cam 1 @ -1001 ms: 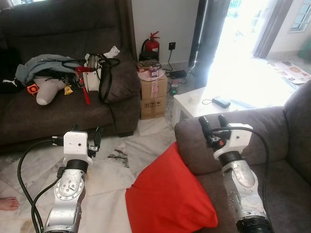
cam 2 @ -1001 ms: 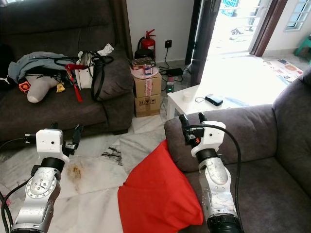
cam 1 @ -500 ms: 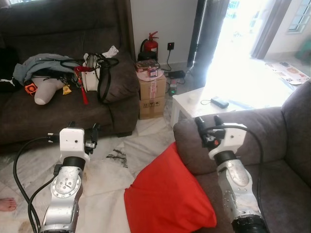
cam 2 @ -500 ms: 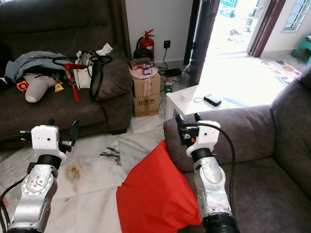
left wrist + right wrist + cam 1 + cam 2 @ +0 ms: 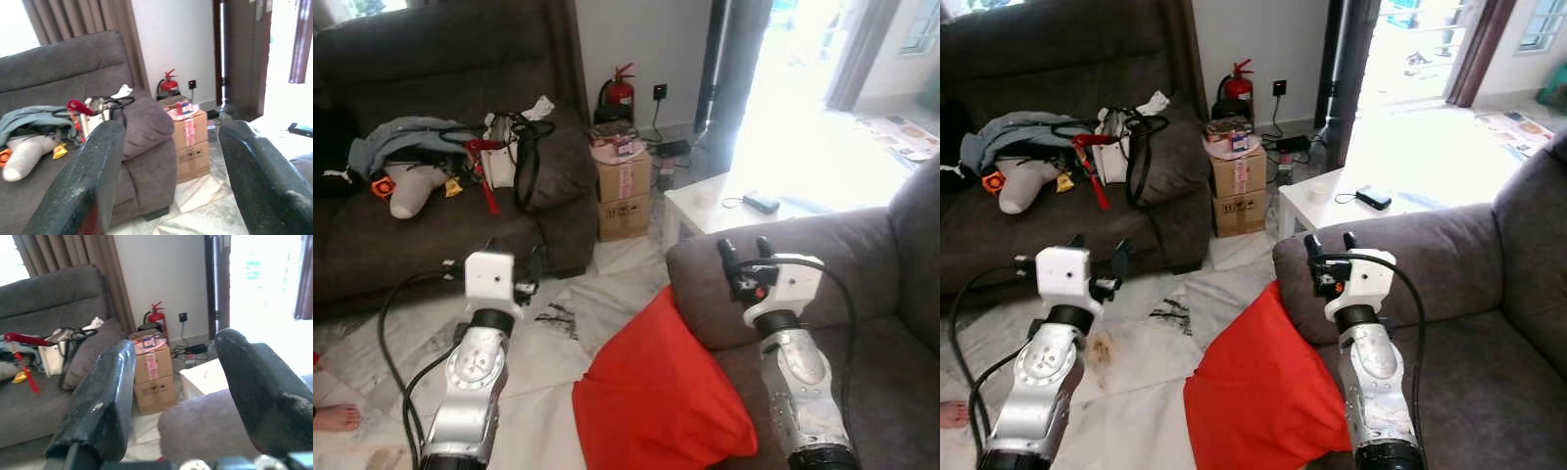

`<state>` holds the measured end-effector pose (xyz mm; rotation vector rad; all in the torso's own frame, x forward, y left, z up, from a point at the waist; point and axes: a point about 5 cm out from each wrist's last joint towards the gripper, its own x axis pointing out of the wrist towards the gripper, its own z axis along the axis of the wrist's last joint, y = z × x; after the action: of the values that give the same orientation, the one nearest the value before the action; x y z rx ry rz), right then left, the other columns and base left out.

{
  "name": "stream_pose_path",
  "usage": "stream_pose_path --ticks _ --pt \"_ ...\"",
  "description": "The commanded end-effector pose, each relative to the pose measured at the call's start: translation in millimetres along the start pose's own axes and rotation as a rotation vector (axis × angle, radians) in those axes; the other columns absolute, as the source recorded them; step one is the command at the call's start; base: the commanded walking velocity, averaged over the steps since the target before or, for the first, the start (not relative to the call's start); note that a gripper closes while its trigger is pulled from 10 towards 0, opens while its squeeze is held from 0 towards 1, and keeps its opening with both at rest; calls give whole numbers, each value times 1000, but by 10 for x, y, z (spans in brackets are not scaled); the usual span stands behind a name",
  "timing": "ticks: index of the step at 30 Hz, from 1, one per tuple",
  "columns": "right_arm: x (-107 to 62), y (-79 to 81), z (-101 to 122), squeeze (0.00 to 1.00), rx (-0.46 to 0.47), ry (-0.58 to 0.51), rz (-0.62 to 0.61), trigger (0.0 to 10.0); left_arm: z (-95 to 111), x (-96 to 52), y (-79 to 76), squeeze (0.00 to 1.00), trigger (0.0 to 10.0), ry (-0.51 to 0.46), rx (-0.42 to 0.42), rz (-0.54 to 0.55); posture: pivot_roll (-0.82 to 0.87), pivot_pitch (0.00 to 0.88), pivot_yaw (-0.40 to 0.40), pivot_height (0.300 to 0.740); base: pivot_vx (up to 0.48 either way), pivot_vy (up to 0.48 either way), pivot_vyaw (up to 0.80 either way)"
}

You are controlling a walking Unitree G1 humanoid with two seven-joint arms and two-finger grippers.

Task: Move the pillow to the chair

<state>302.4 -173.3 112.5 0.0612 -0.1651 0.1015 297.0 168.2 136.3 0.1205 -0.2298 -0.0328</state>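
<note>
Marble floor (image 5: 558, 333): red pillow (image 5: 656, 401) leaning against chair (image 5: 891, 323); stacked boxes (image 5: 624, 193).

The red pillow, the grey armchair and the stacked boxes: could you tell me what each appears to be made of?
The square red pillow looks like smooth woven fabric, matte with soft creases. The grey armchair seems upholstered in a napped, suede-like cloth, showing dull shading. The two stacked brown boxes look like cardboard, with taped seams and printed marks.

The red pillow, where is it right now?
The red pillow lies low between both arms, leaning against the grey chair's arm, beside the right hand.
</note>
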Motion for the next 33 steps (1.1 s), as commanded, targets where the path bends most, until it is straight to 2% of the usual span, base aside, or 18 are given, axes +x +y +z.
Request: stream_pose_path --ticks 1,6,8,13,17,23,26,33 --pt "28 -26 79 0 -15 -23 -1 10000 -5 32 9 0 10000 3 -5 7 -88 0 45 740 0 0 0" --pt "49 -54 116 0 -29 -22 5 10000 46 7 -57 0 10000 -2 -29 -11 -74 0 33 740 0 0 0" --pt "43 -73 134 0 -28 -28 -11 10000 71 -47 -147 0 10000 -4 -40 -48 -74 0 59 740 0 0 0" --pt "-27 -38 100 0 -15 -22 -14 10000 44 -122 -169 0 10000 15 -45 -63 -66 0 70 740 0 0 0" --pt "-92 38 13 0 -14 7 7 10000 7 -195 66 0 10000 33 -4 20 -26 0 70 740 0 0 0" --pt "-73 72 -13 0 -2 16 21 10000 -39 -316 252 0 10000 67 29 81 6 0 57 740 0 0 0" --pt "-48 113 -23 0 -1 25 40 10000 -10 -330 306 0 10000 58 36 110 24 0 39 740 0 0 0" --pt "-29 128 -29 0 -6 33 57 10000 -53 -378 302 0 10000 72 34 124 4 0 20 740 0 0 0"
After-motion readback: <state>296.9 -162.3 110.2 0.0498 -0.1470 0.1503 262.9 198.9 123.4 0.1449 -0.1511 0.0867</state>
